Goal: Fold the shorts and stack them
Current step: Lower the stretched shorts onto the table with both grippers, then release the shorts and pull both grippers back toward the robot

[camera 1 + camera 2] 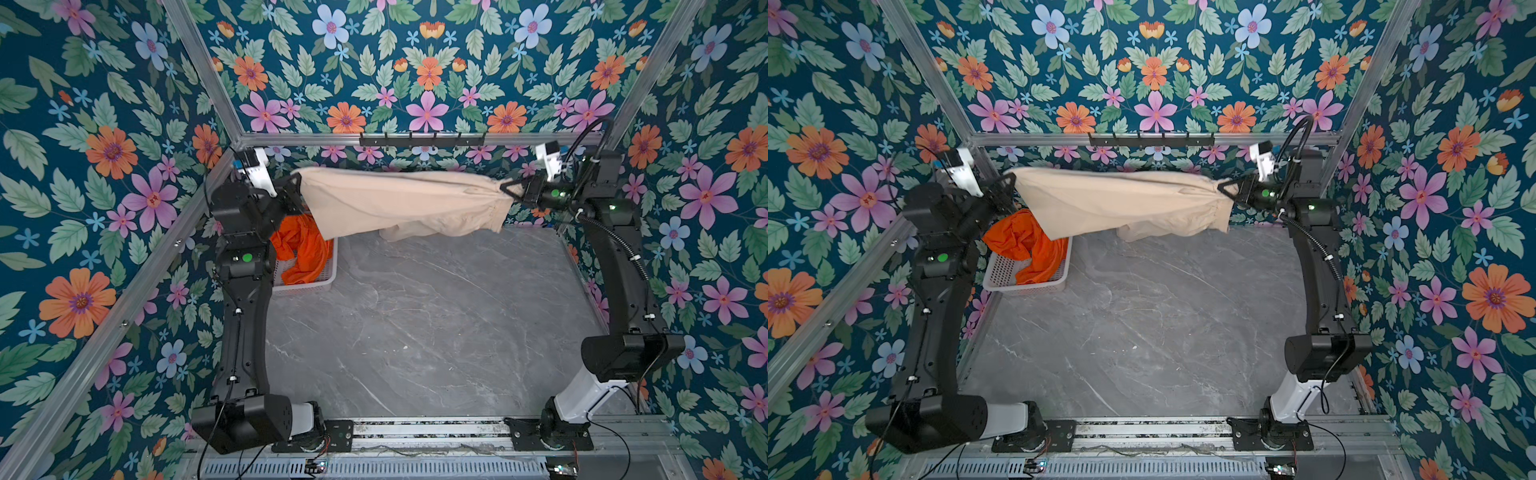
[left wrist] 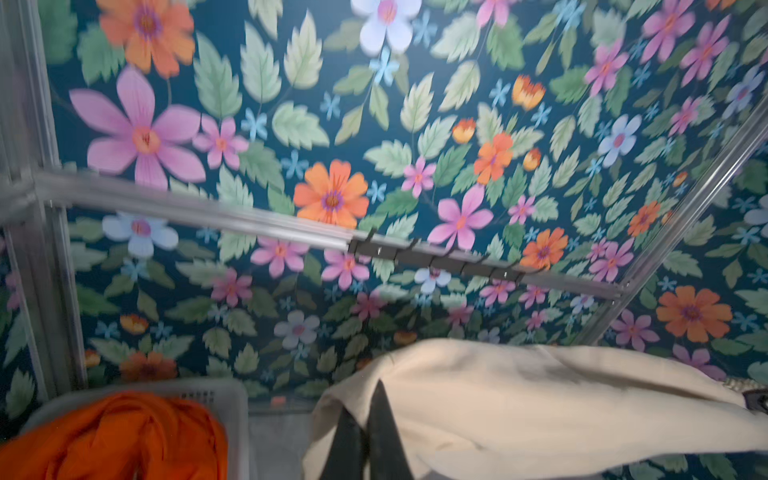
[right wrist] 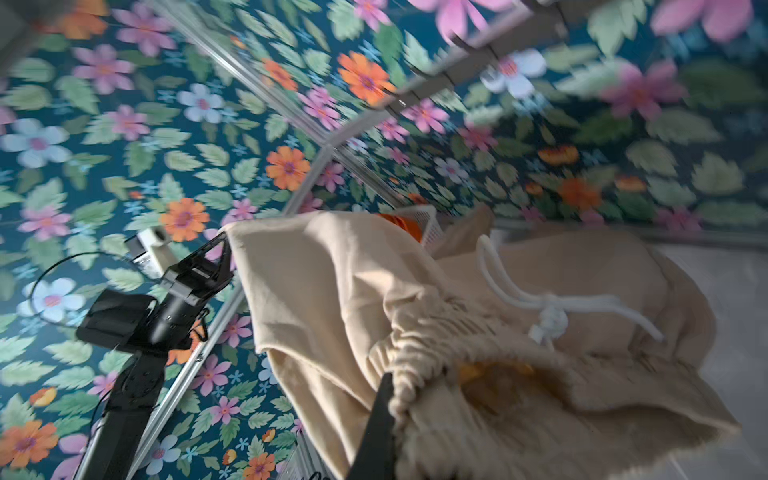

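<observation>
both top views: beige shorts (image 1: 399,199) hung midair btwn arms, long axis L–R; leg end in clenched L gripper (image 1: 296,183), waistband (image 1: 496,208) in clenched R gripper (image 1: 505,187); orange shorts (image 1: 301,249) lay in basket (image 1: 311,286) under L arm | L wrist: jaws pinched beige cloth | R wrist: jaw gripped gathered waistband

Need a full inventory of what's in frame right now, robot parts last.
table: 1, grey marble pattern, under everything
basket: 1, white, far left corner of the table
orange shorts: 1, orange, crumpled in the basket
beige shorts: 1, beige, held in the air, stretched across the far side
hook rack: 1, black, at the back, behind the beige shorts
left gripper: 1, black, shut on the beige shorts' left end
right gripper: 1, black, shut on their gathered waistband end
</observation>
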Robot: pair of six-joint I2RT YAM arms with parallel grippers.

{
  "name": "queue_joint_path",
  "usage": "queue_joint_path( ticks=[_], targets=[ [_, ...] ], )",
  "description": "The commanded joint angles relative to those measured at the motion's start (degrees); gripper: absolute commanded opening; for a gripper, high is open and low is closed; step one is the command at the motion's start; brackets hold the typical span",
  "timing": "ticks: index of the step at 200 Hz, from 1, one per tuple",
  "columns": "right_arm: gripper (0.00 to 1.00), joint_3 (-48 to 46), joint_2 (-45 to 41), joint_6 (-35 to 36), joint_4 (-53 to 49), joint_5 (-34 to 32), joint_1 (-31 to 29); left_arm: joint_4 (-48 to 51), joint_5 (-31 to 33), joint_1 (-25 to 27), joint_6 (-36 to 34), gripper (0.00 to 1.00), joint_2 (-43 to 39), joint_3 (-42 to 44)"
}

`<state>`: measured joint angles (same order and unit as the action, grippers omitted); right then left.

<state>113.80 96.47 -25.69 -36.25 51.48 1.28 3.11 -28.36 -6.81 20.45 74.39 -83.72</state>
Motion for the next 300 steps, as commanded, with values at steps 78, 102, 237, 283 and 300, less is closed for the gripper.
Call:
queue_joint_path(
  ticks=[78, 102, 237, 283, 300],
  targets=[
    [0.03, -50.7, -17.5, 1.7, 6.4, -6.1, 0.9, 18.0, 2.8, 0.3, -0.1, 0.0, -17.4, 37.7],
    [0.04, -56.4, -21.0, -0.1, 4.1, -6.6, 0.9, 26.9, 4.2, 0.4, 0.6, 0.0, -19.6, 40.1],
    [0.33, -77.3, -33.0, -9.3, -12.7, -20.3, -2.5, 53.8, 10.0, 3.1, 10.9, 0.01, -24.3, 49.3],
    [0.58, -63.4, -36.2, -8.1, -26.0, -35.8, -5.0, 55.8, 8.6, 3.6, 10.7, 0.45, -25.4, 43.1],
    [0.58, -57.4, -35.8, -6.6, -26.9, -36.3, -5.9, 55.2, 7.6, 3.6, 10.7, 0.47, -24.2, 38.2]
  ],
)
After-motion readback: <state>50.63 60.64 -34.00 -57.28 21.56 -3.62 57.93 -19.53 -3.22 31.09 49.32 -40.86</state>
